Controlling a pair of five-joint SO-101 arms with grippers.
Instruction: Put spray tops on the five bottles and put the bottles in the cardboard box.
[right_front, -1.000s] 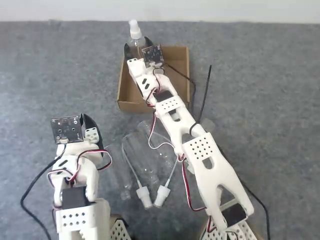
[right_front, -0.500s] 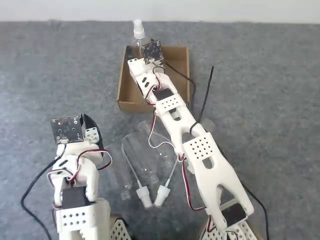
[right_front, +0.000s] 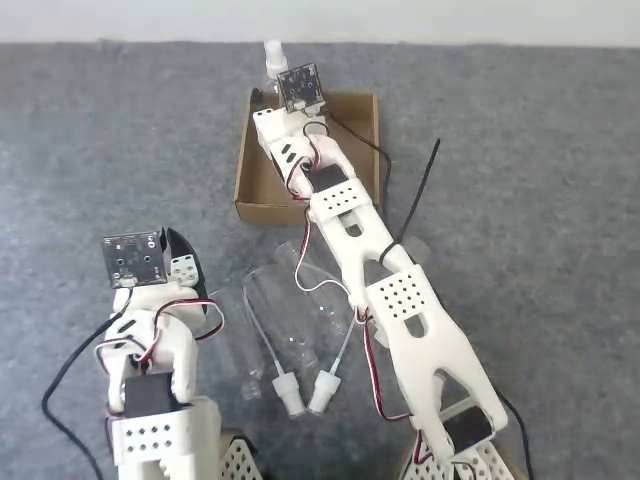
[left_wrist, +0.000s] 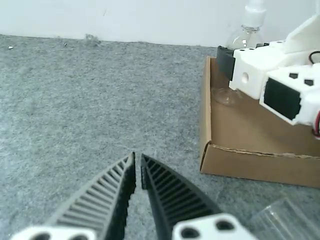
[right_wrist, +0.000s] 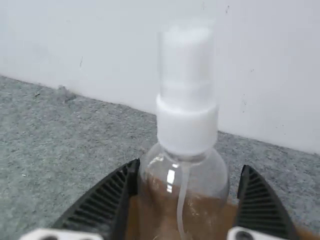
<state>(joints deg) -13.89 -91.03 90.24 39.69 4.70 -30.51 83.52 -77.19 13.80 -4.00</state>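
Note:
A clear bottle (right_wrist: 184, 180) with a white spray top (right_front: 272, 52) stands upright in the far left corner of the cardboard box (right_front: 243, 175). My right gripper (right_wrist: 189, 167) is open with one finger on each side of the bottle's shoulder; a small gap shows at one side. In the left wrist view the same bottle (left_wrist: 246, 31) rises behind the right gripper's white body. My left gripper (left_wrist: 138, 156) is shut on nothing, low over the carpet to the near left of the box (left_wrist: 250, 160).
Several clear uncapped bottles (right_front: 290, 300) lie on the grey carpet between the arms. Two loose spray tops (right_front: 288, 392) with long tubes lie beside them. The right arm (right_front: 350, 225) stretches across the box. A white wall runs behind the box.
The right gripper has stayed almost in place, turning a little and opening wider around the bottle. The left arm has not moved.

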